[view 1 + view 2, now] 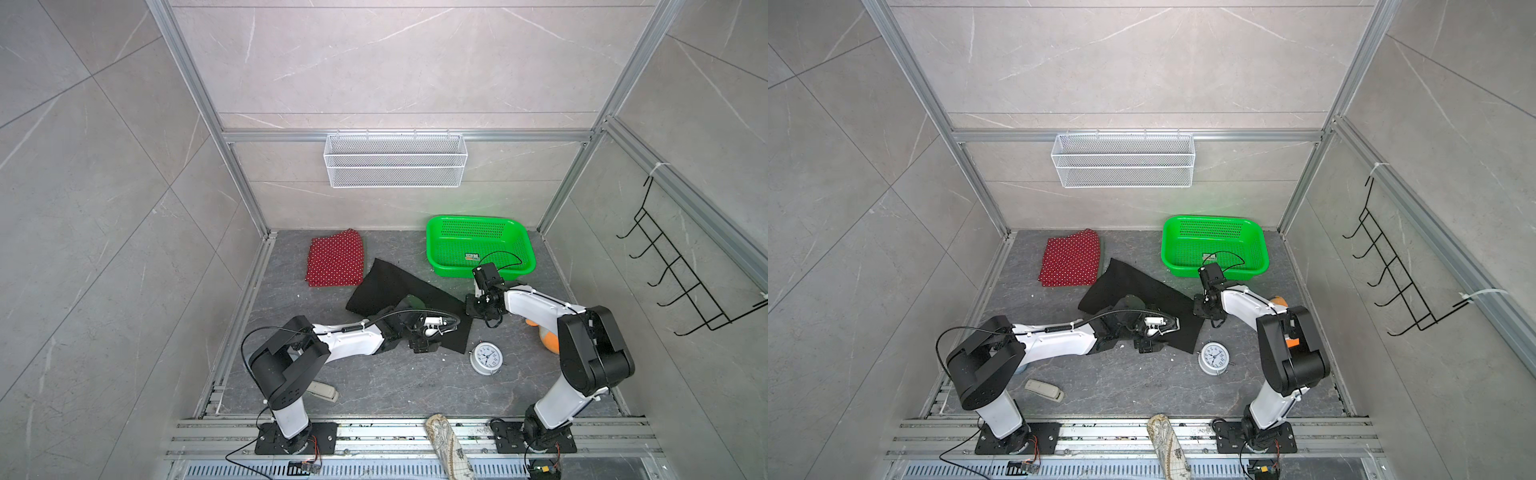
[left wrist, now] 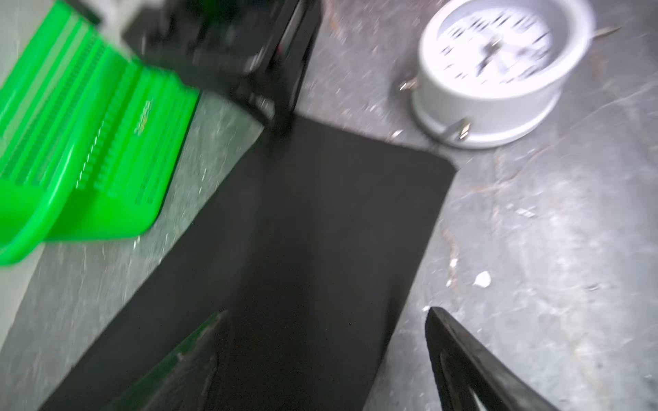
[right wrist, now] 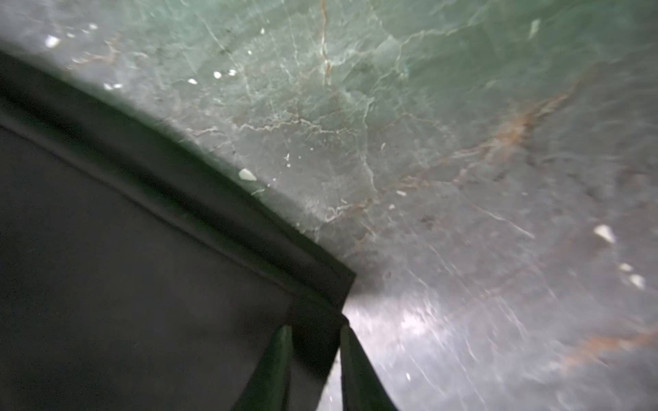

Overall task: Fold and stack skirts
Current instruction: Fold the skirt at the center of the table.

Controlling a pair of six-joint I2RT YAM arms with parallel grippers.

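Right claw [image 3: 315, 329], jaws narrow, straddles the hemmed right corner of the black skirt [image 3: 142, 284]. From my console I cannot tell whether they grip the cloth or only bracket it. Left claw [image 2: 325, 311] hangs wide open and empty over the same skirt's near edge, one finger above the cloth and one above bare surface [image 2: 534, 249].

The skirt lies spread flat on a diagonal across the middle of the surface. Its far-left tip is just beside the red skirt [image 1: 336, 259], which sits folded at far left.

My read is that this is the pick-up before the fold. To do it well, both claws should close on the hem low to the surface and at matching depth before either lifts. They should then rise together and carry the edge over taut. The path should stay clear of the alarm clock [image 1: 486, 358], which sits just beside the skirt's near-right corner.

Only the right wrist view shows the hem corner between the fingers; in both top views the claw's body hides it. Only the left wrist view shows how wide the left jaws stand. Only the top views show the red skirt. They also show a dark olive patch [image 1: 411, 300] on the black cloth by the left arm, and I cannot say whether that is the third skirt.
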